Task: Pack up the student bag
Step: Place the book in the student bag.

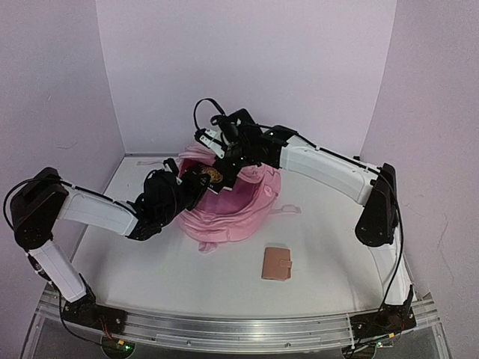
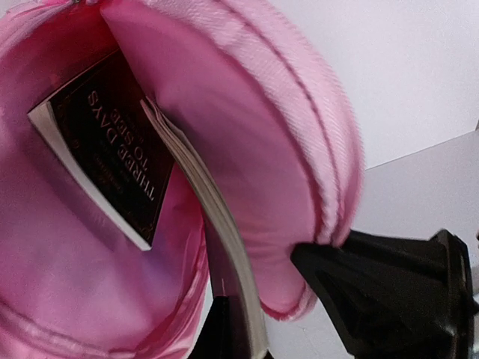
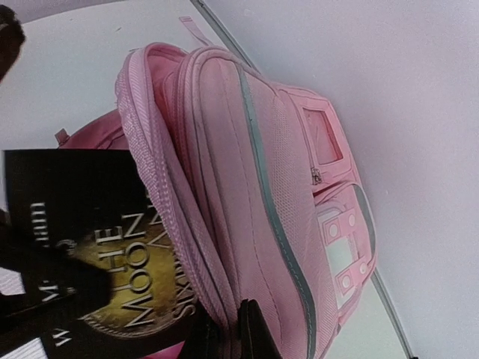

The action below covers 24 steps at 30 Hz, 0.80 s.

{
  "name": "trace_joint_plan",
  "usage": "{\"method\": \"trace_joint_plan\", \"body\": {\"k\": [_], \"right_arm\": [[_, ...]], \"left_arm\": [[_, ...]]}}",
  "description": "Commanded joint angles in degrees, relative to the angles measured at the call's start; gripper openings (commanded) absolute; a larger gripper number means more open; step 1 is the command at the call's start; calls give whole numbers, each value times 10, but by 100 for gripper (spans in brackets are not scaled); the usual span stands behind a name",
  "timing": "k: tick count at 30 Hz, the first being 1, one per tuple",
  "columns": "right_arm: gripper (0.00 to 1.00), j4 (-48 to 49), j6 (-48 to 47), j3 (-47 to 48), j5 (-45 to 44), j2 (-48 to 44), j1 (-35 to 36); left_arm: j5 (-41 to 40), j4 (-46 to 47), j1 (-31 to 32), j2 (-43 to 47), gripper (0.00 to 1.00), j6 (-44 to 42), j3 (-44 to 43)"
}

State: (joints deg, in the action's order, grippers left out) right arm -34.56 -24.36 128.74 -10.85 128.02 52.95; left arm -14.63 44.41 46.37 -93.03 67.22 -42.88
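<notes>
- The white table (image 1: 150, 262) fills the lower half of the top view.
- The student bag (image 1: 239, 213) lies at the middle of the frame on the table, with its mouth turned up toward the camera. It is soft, limp pink fabric, so it will sag and fold wherever it is not held up. The stitched zip rim of the opening looks like the firmest place to pinch, and the satin lining looks slippery.
- The right claw (image 1: 218, 164) is clenched on that rim, with the pink lip caught between its fingers and lifted off the table.
- The left claw (image 1: 196, 182) is clenched too. It appears to grip the black "The Moon and Sixpence" paperback (image 3: 112, 224) by one edge, at the bag's mouth and partly inside.
- Inside the main compartment, a second dark book, "Three Days to See" (image 2: 105, 149), rests flat against the lining.
- I can see nothing in the front zip pockets, which look closed.
- A small brown wallet-like case with a snap tab (image 1: 277, 263) lies on the table below the bag, apart from it.
</notes>
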Motion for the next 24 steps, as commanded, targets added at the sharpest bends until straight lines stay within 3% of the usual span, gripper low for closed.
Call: {"method": "trace_joint_plan", "body": {"k": [1, 15, 17, 20, 24], "right_arm": [[0, 46, 33, 7, 25, -106, 6], [0, 27, 55, -56, 56, -159, 6], [0, 25, 58, -59, 61, -162, 5], [0, 23, 59, -56, 62, -162, -2], [0, 21, 61, -49, 69, -155, -19]], "left_arm": [[8, 12, -17, -57, 0, 28, -83], [34, -27, -60, -259, 3, 51, -289], [45, -66, -66, -280, 10, 56, -324], [65, -98, -68, -288, 33, 47, -347], [69, -121, -62, -247, 53, 25, -318]]}}
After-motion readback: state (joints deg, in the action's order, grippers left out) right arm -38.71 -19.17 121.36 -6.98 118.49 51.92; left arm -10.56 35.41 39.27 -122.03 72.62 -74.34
